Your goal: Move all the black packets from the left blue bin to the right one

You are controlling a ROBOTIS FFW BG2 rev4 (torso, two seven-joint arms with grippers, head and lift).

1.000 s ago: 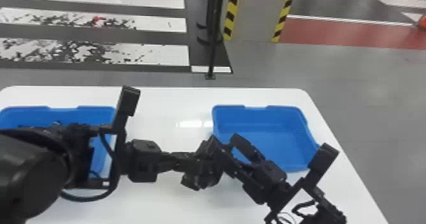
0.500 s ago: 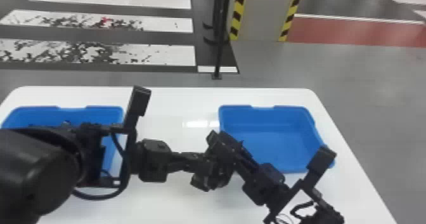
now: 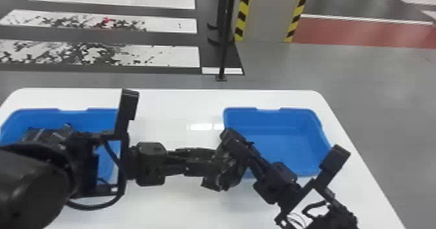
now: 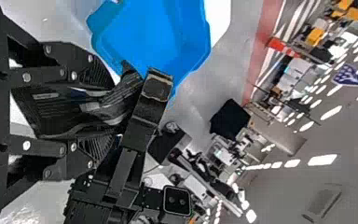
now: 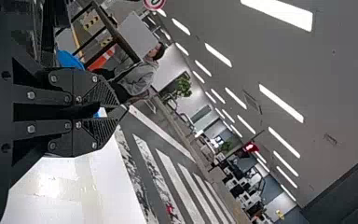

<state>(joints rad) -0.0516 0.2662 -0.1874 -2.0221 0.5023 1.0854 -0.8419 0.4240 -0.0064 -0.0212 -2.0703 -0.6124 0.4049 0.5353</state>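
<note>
Over the table's middle my left gripper [image 3: 207,160] and right gripper [image 3: 238,147] meet at one black packet [image 3: 224,174]. In the left wrist view the left gripper [image 4: 109,112] has its fingers spread, with the packet [image 4: 56,112] lying between them. Seen in the right wrist view, the right gripper [image 5: 100,111] is shut on the packet's end. Dark packets [image 3: 48,134] lie in the left blue bin [image 3: 97,114], partly behind the left arm. The right blue bin [image 3: 279,114] is just beyond the right gripper.
Both bins stand on a white table [image 3: 175,102], its right edge slanting past the right bin. The left forearm reaches across the left bin's near part. A thin black pole [image 3: 224,50] rises from the floor behind the table.
The right gripper's fingers, apart a second ago, have come together on the packet. The left gripper's fingers have since spread. The head view has shifted slightly.
</note>
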